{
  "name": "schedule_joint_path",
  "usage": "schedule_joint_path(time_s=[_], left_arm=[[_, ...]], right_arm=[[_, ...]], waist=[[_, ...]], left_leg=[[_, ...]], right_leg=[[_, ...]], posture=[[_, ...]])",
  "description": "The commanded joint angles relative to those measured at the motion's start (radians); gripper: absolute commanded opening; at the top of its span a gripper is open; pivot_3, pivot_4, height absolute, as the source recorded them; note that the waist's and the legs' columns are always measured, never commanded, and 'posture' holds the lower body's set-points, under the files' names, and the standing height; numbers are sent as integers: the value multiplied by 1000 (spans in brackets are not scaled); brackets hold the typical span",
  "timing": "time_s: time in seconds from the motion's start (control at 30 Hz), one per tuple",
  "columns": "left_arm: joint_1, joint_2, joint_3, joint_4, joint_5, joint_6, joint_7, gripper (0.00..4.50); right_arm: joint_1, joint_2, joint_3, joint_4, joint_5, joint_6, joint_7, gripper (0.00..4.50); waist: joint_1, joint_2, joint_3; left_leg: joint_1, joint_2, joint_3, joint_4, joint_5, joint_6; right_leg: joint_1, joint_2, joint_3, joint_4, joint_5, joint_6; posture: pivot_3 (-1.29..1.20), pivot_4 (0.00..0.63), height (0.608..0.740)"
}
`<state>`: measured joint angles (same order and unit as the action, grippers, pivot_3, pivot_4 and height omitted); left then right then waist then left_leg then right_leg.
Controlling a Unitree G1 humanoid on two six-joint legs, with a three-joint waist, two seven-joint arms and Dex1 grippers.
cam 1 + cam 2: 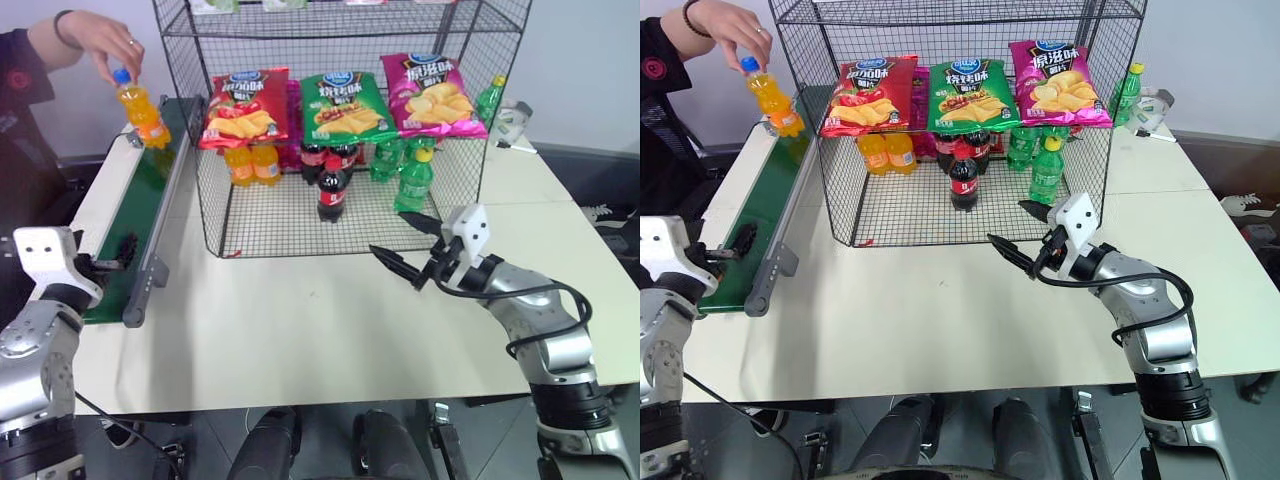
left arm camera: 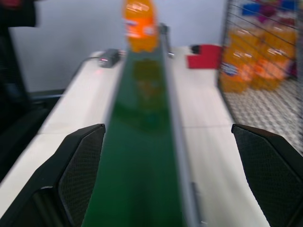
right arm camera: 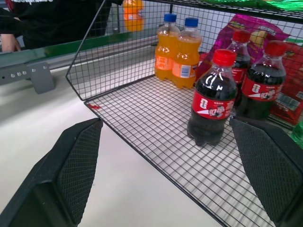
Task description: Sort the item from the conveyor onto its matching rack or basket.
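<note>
A: How do the grippers stand?

B: The left gripper (image 2: 168, 179) is spread wide at the near end of the long dark green conveyor belt (image 1: 140, 225), holding nothing. The right gripper (image 1: 407, 245) is also spread and empty, in front of the black wire-mesh rack (image 1: 330, 215).

A: And the small orange soda bottle with the blue cap (image 1: 141, 108)?

B: Tilted over the belt's far end, its cap pinched by a person's hand (image 1: 105, 40).

A: Anything unclear?

B: Whether the bottle's base touches the belt.
</note>
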<state>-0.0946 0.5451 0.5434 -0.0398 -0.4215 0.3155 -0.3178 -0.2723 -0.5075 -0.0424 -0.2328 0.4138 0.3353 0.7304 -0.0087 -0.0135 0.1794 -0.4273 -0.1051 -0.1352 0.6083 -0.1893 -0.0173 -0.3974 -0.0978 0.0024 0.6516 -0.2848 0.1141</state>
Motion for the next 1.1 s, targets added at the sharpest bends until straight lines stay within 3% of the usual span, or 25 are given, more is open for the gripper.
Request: schedule_joint_path(time_s=[0.03, 1.1], left_arm=[[-20, 1, 37, 5, -8, -29, 16, 4462], [-57, -10, 3, 129, 81, -126, 86, 4462]], right_arm=[[-20, 19, 10, -46, 7, -7, -7, 4500], [-40, 127, 171, -141, 19, 45, 0, 4500]], waist=[[0, 0, 0], [-1, 0, 0]], left_leg=[[0, 0, 0, 0, 0, 0], [0, 0, 0, 0, 0, 0]], right_leg=[[0, 0, 0, 0, 0, 0], [-4, 0, 0, 0, 0, 0]], posture=[[0, 150, 740], [0, 150, 740]])
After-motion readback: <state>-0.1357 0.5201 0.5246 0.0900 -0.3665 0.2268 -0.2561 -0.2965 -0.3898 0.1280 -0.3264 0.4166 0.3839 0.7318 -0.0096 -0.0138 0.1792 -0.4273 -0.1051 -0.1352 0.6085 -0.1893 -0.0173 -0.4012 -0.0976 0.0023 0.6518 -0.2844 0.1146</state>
